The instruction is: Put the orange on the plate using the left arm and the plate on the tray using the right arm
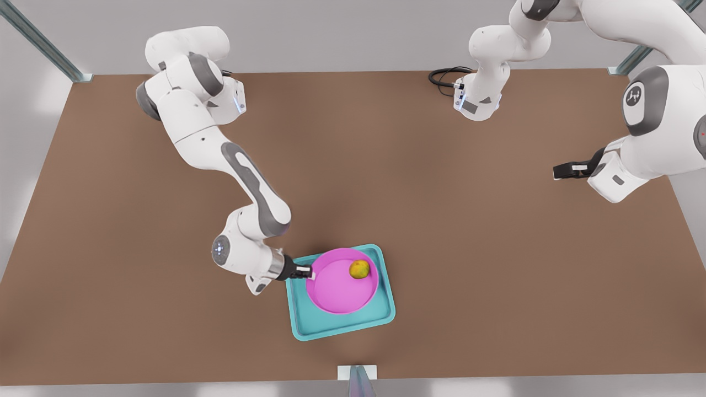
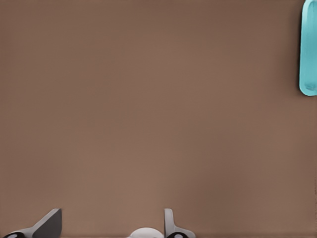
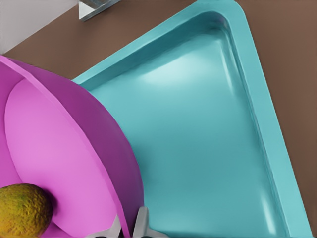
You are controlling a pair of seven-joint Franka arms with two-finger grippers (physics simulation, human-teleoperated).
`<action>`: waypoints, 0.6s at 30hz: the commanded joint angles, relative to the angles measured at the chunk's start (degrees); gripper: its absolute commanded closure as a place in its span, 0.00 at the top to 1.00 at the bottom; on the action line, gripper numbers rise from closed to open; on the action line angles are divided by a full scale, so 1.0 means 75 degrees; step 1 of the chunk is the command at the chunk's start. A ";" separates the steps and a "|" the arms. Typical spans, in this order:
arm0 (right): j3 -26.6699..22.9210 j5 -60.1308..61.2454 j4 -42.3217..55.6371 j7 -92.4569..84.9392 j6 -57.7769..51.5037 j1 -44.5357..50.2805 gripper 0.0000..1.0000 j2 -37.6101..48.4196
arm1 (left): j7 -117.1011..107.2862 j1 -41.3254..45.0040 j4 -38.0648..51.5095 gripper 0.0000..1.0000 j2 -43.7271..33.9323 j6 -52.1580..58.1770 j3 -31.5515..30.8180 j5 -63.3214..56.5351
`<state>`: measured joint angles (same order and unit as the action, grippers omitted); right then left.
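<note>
- nearest the front edge of the brown bench (image 1: 165, 331) lies the teal tray (image 1: 353, 325), flat on the bench top.
- the pink plate (image 1: 336, 292) is held up above the tray; whether it is level or is tipped up a little i cannot tell.
- the orange (image 1: 359, 269) sits on the plate, against its rim on the front view's right and far side.
- the right hand (image 1: 308, 271) is at the plate's edge on the front view's left, its two fingers (image 3: 142, 223) pinched on either side of the pink rim.
- farther back, on the front view's right, the left hand (image 1: 558, 172) hangs over bare bench well apart from the tray, waiting; its fingers (image 2: 168, 220) are spread wide and carry nothing.
</note>
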<state>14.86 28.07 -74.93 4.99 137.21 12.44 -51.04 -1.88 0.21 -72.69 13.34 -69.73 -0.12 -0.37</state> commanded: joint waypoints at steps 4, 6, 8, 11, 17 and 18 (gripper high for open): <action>0.0023 -0.0040 0.0041 -0.1532 -0.0166 -0.0088 1.00 -0.0003 | 0.0051 -0.0005 -0.0011 1.00 0.0003 0.0028 0.0005 0.0038; 0.0034 -0.0028 0.0030 -0.1532 -0.0166 -0.0124 1.00 0.0020 | 0.0051 -0.0005 -0.0034 1.00 -0.0009 0.0040 0.0005 0.0038; 0.0046 -0.0028 -0.0029 -0.1544 -0.0236 -0.0194 1.00 0.0079 | 0.0051 -0.0005 -0.0022 1.00 -0.0009 0.0052 0.0005 0.0038; 0.0000 -0.0110 -0.0076 -0.1685 -0.0717 -0.0276 1.00 0.0348 | 0.0051 -0.0005 -0.0034 1.00 -0.0009 0.0040 0.0005 0.0038; -0.0786 -0.5348 0.1214 -0.1603 -0.7653 -0.0780 1.00 0.2925 | 0.0051 -0.0005 -0.0034 1.00 0.0003 0.0040 0.0005 0.0038; -0.0914 -0.5348 0.1096 -0.1591 -0.7947 -0.0827 1.00 0.3780 | 0.0051 -0.0005 -0.0034 1.00 0.0003 0.0040 0.0005 0.0038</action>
<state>7.81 -1.05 -66.97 -2.31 104.46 6.55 -26.21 -1.65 0.18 -72.96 13.43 -69.53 -0.08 -0.06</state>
